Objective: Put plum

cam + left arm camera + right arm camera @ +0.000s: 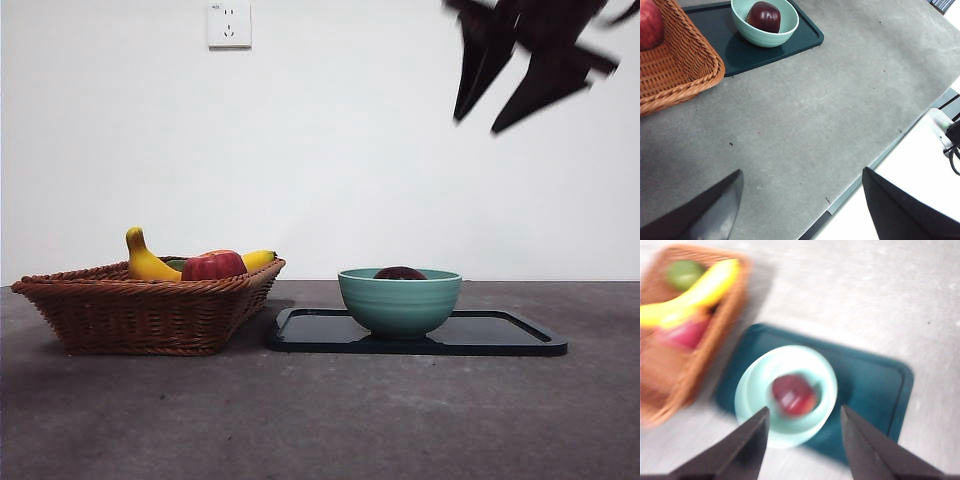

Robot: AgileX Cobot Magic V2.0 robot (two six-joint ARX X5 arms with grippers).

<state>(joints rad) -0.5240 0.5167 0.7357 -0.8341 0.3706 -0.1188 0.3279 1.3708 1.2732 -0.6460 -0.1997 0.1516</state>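
Observation:
The dark maroon plum [400,273] lies inside the teal bowl [400,301], only its top showing over the rim in the front view; the left wrist view shows the plum [764,16] in the bowl [765,31], and so does the blurred right wrist view, plum [794,394] in bowl [786,396]. My right gripper [505,105] hangs high above and to the right of the bowl, open and holding nothing; in its own view the right gripper [805,422] frames the bowl. My left gripper [802,182] is open over bare table, well away from the bowl.
The bowl stands on a dark tray [500,335]. To its left is a wicker basket [140,310] with a banana [150,263], a red apple [213,266] and a green fruit [684,273]. The table's edge [875,162] runs near the left gripper.

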